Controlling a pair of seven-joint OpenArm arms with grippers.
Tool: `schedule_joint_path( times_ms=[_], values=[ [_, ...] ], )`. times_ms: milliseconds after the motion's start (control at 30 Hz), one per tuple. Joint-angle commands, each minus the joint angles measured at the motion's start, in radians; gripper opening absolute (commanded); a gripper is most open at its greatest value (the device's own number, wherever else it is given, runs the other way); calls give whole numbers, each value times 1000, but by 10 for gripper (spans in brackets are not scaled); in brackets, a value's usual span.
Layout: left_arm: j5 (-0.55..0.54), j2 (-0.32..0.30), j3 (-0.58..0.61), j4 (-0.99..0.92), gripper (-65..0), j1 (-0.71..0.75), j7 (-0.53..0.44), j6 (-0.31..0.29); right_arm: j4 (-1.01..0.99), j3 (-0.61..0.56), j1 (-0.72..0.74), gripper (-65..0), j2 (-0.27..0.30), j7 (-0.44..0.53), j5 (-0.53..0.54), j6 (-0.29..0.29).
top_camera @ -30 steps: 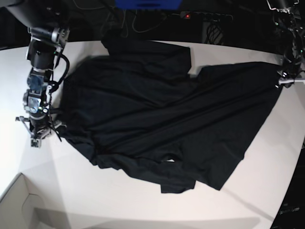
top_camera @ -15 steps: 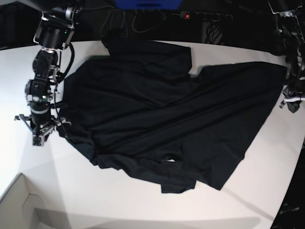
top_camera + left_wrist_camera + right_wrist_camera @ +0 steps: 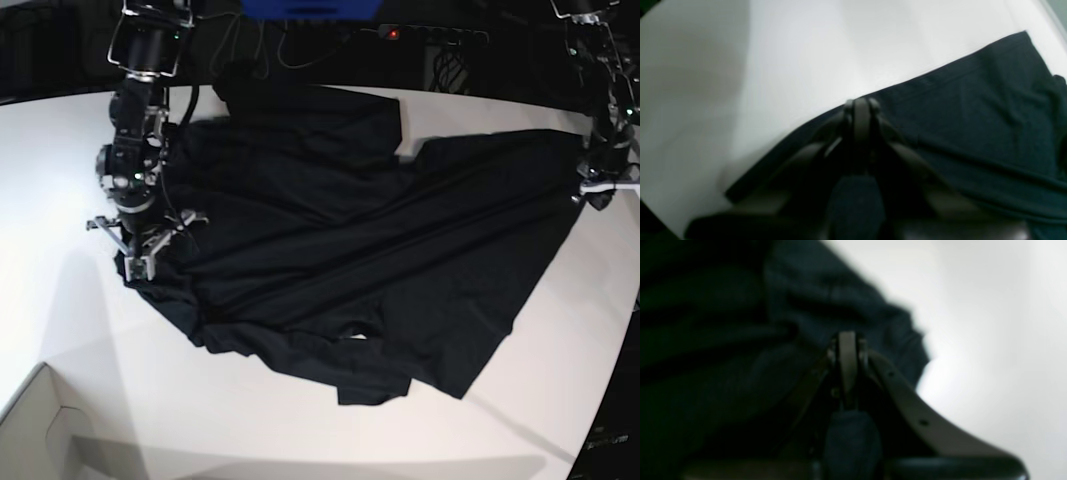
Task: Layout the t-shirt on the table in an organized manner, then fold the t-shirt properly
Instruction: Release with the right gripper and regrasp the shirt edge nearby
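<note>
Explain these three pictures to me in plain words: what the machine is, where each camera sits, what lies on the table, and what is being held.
It is a robot with two arms. One picture looks down from above; the other two come from cameras on each wrist, looking along the pincers. A black t-shirt lies rumpled on the white table. The left gripper is shut but empty above the shirt's edge, seen close up at the left wrist. The right gripper is shut but empty above the shirt near the opposite edge, blurred in its own view.

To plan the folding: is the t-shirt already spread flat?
Not flat: the t-shirt lies spread but wrinkled on the table, with long creases and bunched lower edge.
</note>
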Motion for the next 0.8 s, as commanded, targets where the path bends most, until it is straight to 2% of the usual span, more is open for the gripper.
schedule_joint_path(
  times_ms=[0,67,167,433,633,767],
  values=[
    [-6,-18,-7,15,-650,2,-22,-5,-17,4,44,-650,17,22,1,1],
    [-11,-18,-7,17,-650,7,-22,-5,-102,4,79,-650,63,24,3,-2],
    [-12,-18,-8,20,-650,8,-22,-5,-223,4,148,-650,101,51,3,-4],
    [-14,-16,-4,29,-650,-3,-22,-5,-601,0,386,-650,219,177,0,-5],
    [-16,-15,27,29,-650,-44,-22,-5,-814,-5,553,-650,249,317,-3,-7],
    [-16,-15,84,37,-650,-73,-22,-5,-863,-5,621,-650,259,375,-3,-7]
  ],
)
